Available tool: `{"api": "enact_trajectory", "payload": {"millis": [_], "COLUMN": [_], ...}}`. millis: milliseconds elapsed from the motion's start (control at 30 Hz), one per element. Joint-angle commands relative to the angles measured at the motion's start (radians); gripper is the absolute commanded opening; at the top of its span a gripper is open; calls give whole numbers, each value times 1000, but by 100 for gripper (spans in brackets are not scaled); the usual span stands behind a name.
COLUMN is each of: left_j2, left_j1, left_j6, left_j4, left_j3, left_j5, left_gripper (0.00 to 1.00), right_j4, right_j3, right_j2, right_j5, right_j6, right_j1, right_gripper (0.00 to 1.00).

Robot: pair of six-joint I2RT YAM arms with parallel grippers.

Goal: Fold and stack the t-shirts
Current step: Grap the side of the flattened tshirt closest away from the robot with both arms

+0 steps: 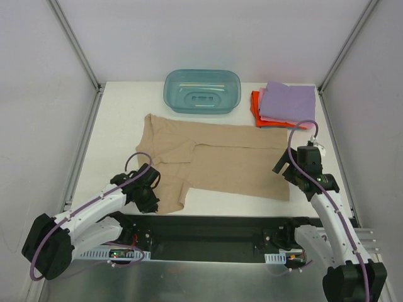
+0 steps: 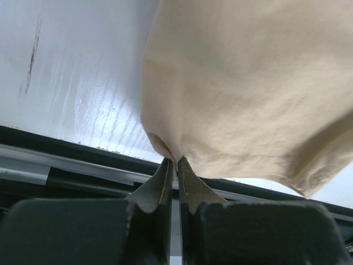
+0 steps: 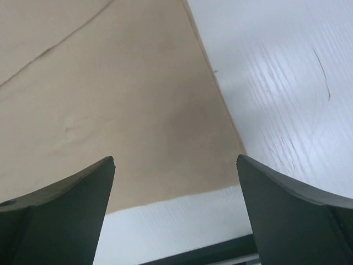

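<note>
A tan-beige t-shirt point(image 1: 220, 157) lies spread across the middle of the white table, its sleeve reaching toward the near left. My left gripper point(image 1: 153, 200) sits at that near-left sleeve edge, and in the left wrist view the left gripper point(image 2: 175, 161) is shut on a pinch of the tan cloth point(image 2: 248, 83). My right gripper point(image 1: 281, 168) hovers open over the shirt's near right corner, and in the right wrist view the right gripper point(image 3: 175, 160) frames that corner point(image 3: 138, 110) with nothing between its fingers. Folded lilac point(image 1: 288, 102), pink and orange-red shirts point(image 1: 255, 108) are stacked at the back right.
A translucent teal plastic tub point(image 1: 202, 91) stands at the back centre, just beyond the tan shirt. White walls with metal posts close in the left and right sides. A black rail point(image 1: 208, 229) runs along the table's near edge between the arm bases.
</note>
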Motion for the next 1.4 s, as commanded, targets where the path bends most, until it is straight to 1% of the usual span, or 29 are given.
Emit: {"api": "enact_trajectory", "payload": {"millis": [0,67,133,233,267,300,333,467,533,667,767,867,900,933,967,1033,1067,1100,1133,1367], "left_j2": [-31,-36,-39,-40,-40,-40,-40,-53,-56,-56,-44,-24,-19,-14,-7,-4,-2,-2,2,59], "left_j1": [-9,-9,-9,-9,-9,-9,-9,-9,-9,-9,-9,-8,-9,-9,-9,-9,-9,-9,-9,-5], "left_j6": [55,78,93,119,128,138,139,142,145,147,136,136,145,147,150,148,147,150,153,185], "left_j4": [19,19,19,21,22,21,21,32,36,39,44,47,48,47,47,51,51,55,56,90], "left_j3": [65,88,109,141,147,157,169,177,180,187,195,206,210,213,217,230,236,250,256,342], "left_j5": [-59,-63,-70,-86,-94,-103,-117,-129,-136,-143,-148,-143,-136,-136,-136,-143,-145,-148,-149,-178], "left_gripper": [0,0,0,0,0,0,0,0,0,0,0,0,0,0,0,0,0,0,0,0], "right_j4": [-183,-205,-229,-203,-189,-157,-139,-76,-53,-31,16,55,59,61,62,65,70,73,75,64], "right_j3": [-36,-68,-99,-160,-175,-189,-203,-231,-229,-229,-249,-252,-249,-243,-240,-229,-225,-222,-208,-121], "right_j2": [-110,-136,-124,-105,-93,-88,-85,-50,-24,27,53,80,88,105,113,125,123,123,119,132], "right_j5": [13,-21,-36,-59,-64,-62,-62,-44,-38,-35,-48,-62,-58,-58,-58,-62,-65,-77,-82,-116], "right_j6": [91,95,112,158,170,192,197,198,183,160,154,135,131,123,115,103,100,83,76,17], "right_j1": [-7,-9,-10,-16,-18,-18,-23,-41,-53,-73,-96,-107,-108,-110,-109,-109,-110,-109,-107,-110], "right_gripper": [97,97,97,99,94,84,81,73,68,65,59,42,34,31,23,17,7,4,1,1]}}
